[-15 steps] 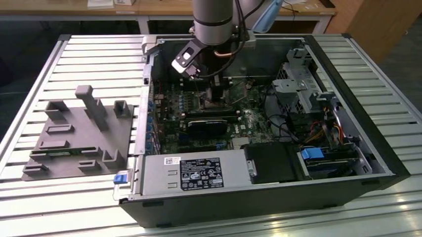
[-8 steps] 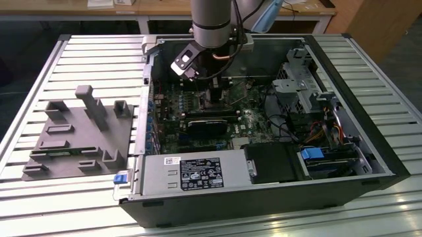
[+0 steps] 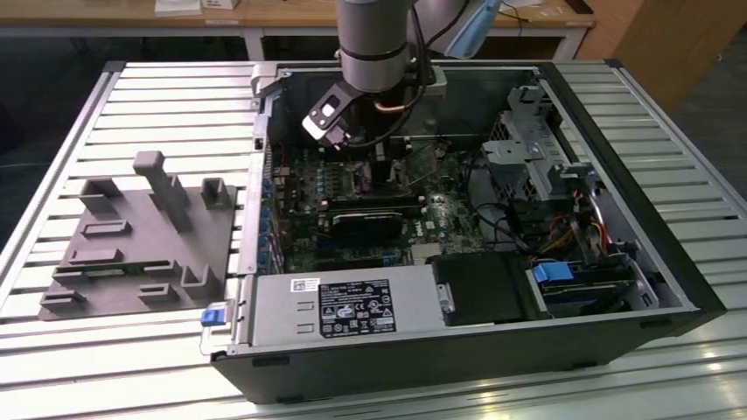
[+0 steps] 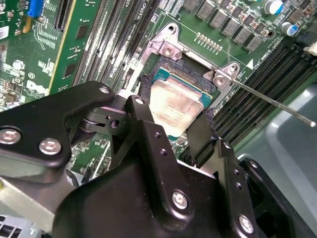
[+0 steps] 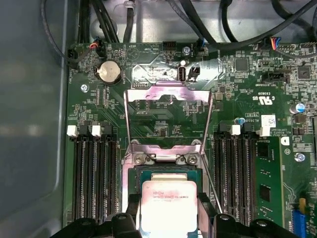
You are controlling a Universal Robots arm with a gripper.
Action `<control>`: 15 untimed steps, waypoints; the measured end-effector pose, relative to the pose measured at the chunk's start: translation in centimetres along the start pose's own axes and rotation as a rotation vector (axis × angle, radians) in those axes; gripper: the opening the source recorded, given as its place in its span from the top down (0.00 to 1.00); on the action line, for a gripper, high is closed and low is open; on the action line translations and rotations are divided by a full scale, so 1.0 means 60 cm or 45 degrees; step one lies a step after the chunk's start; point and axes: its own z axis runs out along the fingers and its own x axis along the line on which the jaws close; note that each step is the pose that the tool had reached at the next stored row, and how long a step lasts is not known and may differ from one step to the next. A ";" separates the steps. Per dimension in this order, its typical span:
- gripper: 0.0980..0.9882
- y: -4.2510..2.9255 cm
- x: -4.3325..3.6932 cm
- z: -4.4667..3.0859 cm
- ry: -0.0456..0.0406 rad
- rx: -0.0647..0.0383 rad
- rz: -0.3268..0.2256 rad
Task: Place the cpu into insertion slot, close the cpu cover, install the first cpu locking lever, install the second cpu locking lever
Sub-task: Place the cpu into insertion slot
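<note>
In both wrist views my gripper (image 4: 174,113) (image 5: 169,204) is shut on the cpu (image 4: 173,101) (image 5: 168,198), a flat square chip with a dull grey metal top. One black finger (image 4: 141,116) presses each of two opposite edges. The chip hangs slightly tilted just over the insertion slot (image 4: 173,73) (image 5: 168,171), partly covering it. The cpu cover (image 5: 168,92), a thin silvery frame with a large window, stands raised behind the slot. A thin wire locking lever (image 4: 277,101) (image 5: 212,183) sticks up beside the slot. In the exterior view the gripper (image 3: 364,171) reaches down into the open computer case.
Long black memory slots (image 5: 91,173) (image 5: 237,168) flank the socket on both sides. A black card (image 3: 373,223), the grey power supply box (image 3: 338,306) and cables (image 3: 513,227) fill the case. A grey fixture (image 3: 140,236) lies on the slatted table at the exterior view's left.
</note>
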 end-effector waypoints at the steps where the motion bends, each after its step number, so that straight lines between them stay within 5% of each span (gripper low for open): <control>1: 0.51 0.000 0.000 0.002 0.000 0.000 0.001; 15: 0.51 -0.002 0.003 0.016 -0.001 0.000 0.010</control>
